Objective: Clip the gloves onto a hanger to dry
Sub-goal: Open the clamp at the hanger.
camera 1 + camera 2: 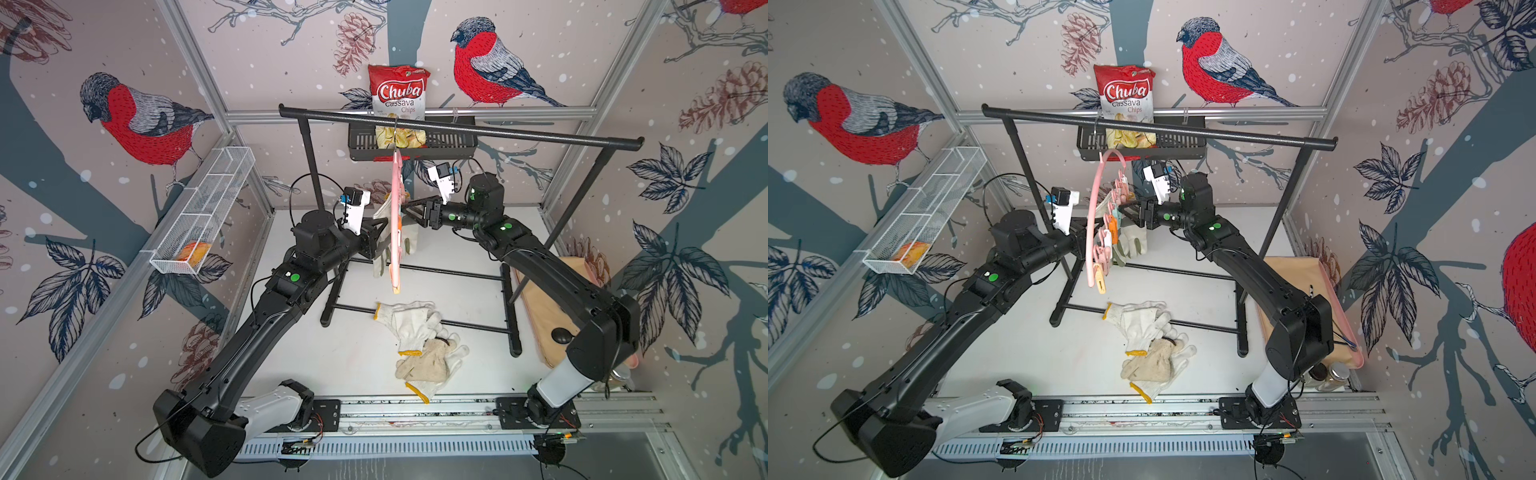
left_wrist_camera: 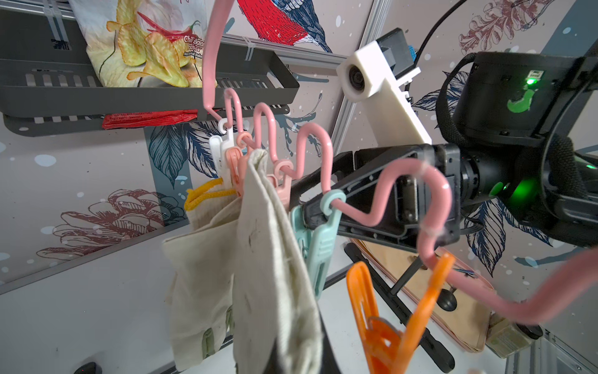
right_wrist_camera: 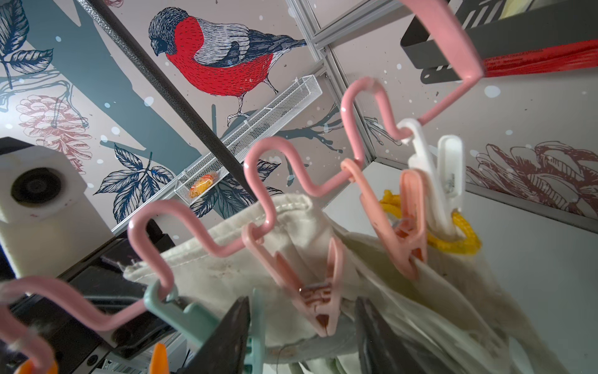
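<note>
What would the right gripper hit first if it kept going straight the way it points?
Probably the mint peg on the hanger, with the off-white glove right behind; depth is unclear.

The hanger [image 1: 1091,216] hangs by its hook from the rack [image 1: 1158,127], nearly edge-on between the two grippers. The left gripper [image 1: 1080,237] reaches it from one side, closed, its tips hidden behind the pink arch. The right gripper [image 1: 1126,206] meets it from the opposite side, tips in among the pegs [image 1: 1112,226]; they stand about half open. Just below the right gripper a glove [image 1: 1137,240] hangs fingers down, olive strips showing. Well below both grippers, towards the arm bases, a heap of gloves [image 1: 1148,332] with yellow cuffs lies on the table [image 1: 1038,353]. Above and beyond the grippers a chips bag [image 1: 1124,93] stands in a black basket [image 1: 1183,145].
</note>
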Action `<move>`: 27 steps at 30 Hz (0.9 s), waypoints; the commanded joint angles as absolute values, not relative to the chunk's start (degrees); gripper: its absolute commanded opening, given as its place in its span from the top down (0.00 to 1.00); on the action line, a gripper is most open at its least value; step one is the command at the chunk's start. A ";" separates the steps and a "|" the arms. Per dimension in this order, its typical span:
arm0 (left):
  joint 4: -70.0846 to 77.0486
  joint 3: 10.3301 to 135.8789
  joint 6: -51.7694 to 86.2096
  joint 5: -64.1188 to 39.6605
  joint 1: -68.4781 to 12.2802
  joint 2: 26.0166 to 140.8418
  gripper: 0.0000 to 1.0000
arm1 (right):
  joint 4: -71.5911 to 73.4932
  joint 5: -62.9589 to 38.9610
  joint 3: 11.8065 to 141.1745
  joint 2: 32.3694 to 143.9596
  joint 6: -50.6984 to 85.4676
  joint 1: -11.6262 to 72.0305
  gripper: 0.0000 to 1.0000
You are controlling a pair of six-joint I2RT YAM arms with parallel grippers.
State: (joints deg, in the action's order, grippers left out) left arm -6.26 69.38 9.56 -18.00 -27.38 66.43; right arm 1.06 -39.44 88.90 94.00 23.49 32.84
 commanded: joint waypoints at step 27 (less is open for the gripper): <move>-3.52 70.47 8.79 -18.08 -28.24 66.55 1.00 | 5.60 -36.49 87.47 91.78 22.89 30.26 0.45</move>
